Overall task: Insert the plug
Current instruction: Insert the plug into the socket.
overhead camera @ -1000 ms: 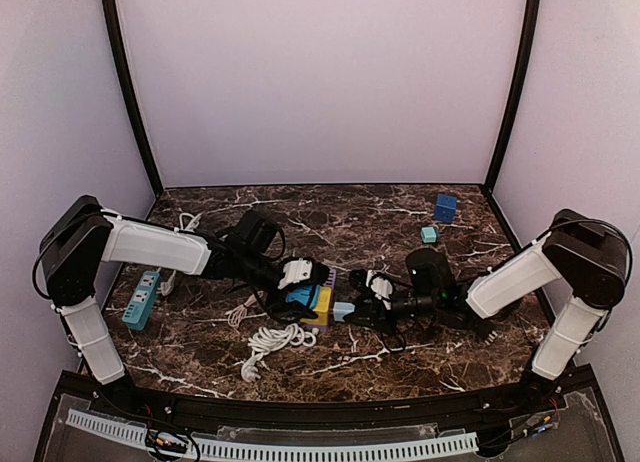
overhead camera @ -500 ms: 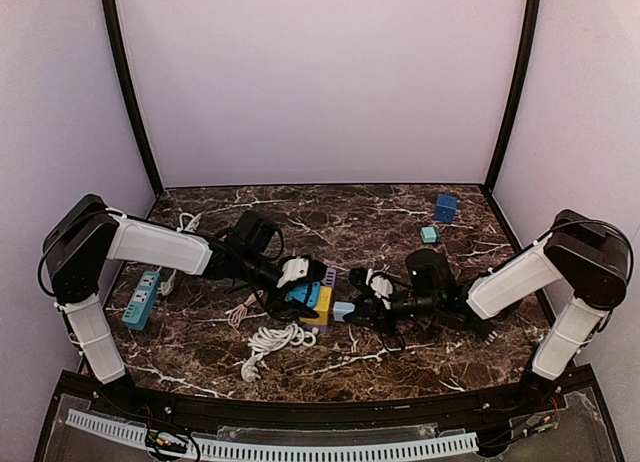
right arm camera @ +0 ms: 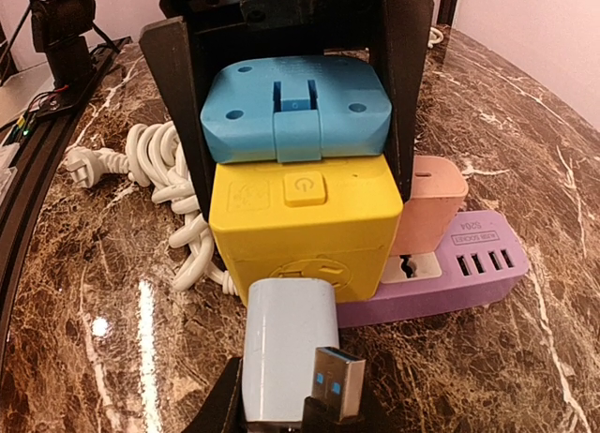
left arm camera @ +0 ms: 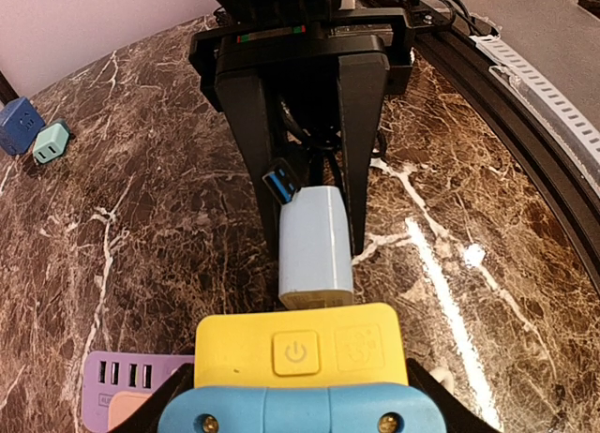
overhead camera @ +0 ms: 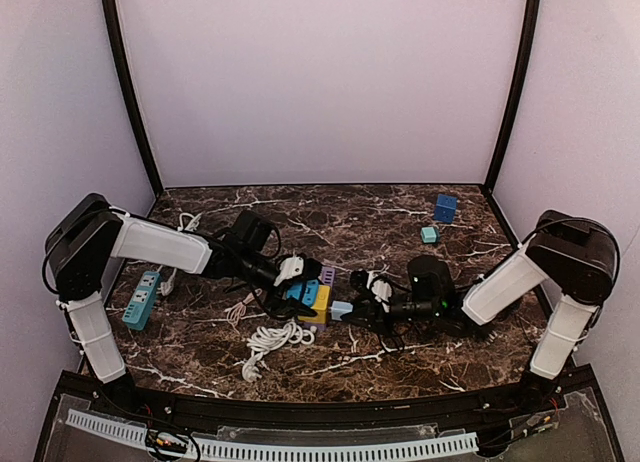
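My left gripper (overhead camera: 300, 300) is shut on a cube power socket, yellow (overhead camera: 319, 304) with a blue back (left arm camera: 300, 414); its black fingers (right arm camera: 183, 124) clamp the cube's sides. My right gripper (overhead camera: 356, 310) is shut on a light blue charger plug (overhead camera: 342, 309), also seen in the left wrist view (left arm camera: 316, 246) and the right wrist view (right arm camera: 289, 344). The plug's front end is just short of the yellow cube's round socket face (right arm camera: 323, 269), and its prongs are hidden. A USB connector (right arm camera: 336, 381) lies against the plug between my right fingers.
A purple power strip (right arm camera: 450, 264) with a pink adapter (right arm camera: 427, 203) lies right beside the cube. A coiled white cable (overhead camera: 275, 339) lies in front of it. A teal power strip (overhead camera: 142, 298) is at the left. Blue (overhead camera: 445, 207) and teal (overhead camera: 428, 235) adapters sit at the back right.
My right arm has eased a little to the left, bringing the light blue plug closer to the yellow cube. My left gripper has barely moved.
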